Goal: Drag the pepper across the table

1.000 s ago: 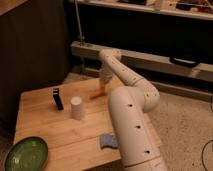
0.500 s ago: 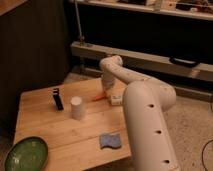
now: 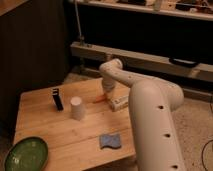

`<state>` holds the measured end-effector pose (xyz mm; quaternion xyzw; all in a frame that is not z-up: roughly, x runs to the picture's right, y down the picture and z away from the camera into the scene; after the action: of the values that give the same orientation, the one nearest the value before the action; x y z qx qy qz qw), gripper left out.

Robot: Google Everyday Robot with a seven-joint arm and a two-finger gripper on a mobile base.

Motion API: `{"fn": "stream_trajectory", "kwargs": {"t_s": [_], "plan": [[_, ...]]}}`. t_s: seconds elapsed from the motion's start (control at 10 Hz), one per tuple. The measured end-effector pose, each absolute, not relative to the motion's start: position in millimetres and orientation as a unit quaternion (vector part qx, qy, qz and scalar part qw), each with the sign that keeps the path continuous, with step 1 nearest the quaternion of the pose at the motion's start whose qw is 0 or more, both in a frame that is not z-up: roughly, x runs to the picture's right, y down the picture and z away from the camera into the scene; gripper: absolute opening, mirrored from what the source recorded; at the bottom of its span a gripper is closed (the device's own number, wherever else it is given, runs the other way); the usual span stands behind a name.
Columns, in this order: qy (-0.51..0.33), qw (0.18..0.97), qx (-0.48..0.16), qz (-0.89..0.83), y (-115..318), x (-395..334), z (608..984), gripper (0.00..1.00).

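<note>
The pepper (image 3: 99, 99), small, slim and orange-red, lies on the light wooden table (image 3: 55, 125) right of the middle, toward the far edge. Its right end disappears under my gripper (image 3: 105, 93), which comes down onto it from the white arm's bent wrist above. The gripper is shut on that end of the pepper. The pepper's pointed end sticks out to the left, toward the white cup (image 3: 76, 108).
A white rectangular packet (image 3: 120, 102) lies just right of the gripper. On the table's left stands a black upright object (image 3: 58, 99). A green plate (image 3: 25, 154) sits at the front left corner and a blue sponge (image 3: 110, 141) near the front edge. My thick white arm (image 3: 152, 125) covers the table's right side.
The gripper and pepper have slid a little toward the table's front and right. The big arm link has swung right, uncovering the sponge and packet.
</note>
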<state>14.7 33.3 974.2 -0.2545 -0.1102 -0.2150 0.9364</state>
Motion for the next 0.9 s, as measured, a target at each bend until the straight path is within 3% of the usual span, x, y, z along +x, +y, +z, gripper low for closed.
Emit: {"fn": "stream_trajectory", "kwargs": {"t_s": [0.9], "plan": [[-0.111, 0.935, -0.257, -0.218, 40.0, 14.0, 968.7, 0.15]]}}
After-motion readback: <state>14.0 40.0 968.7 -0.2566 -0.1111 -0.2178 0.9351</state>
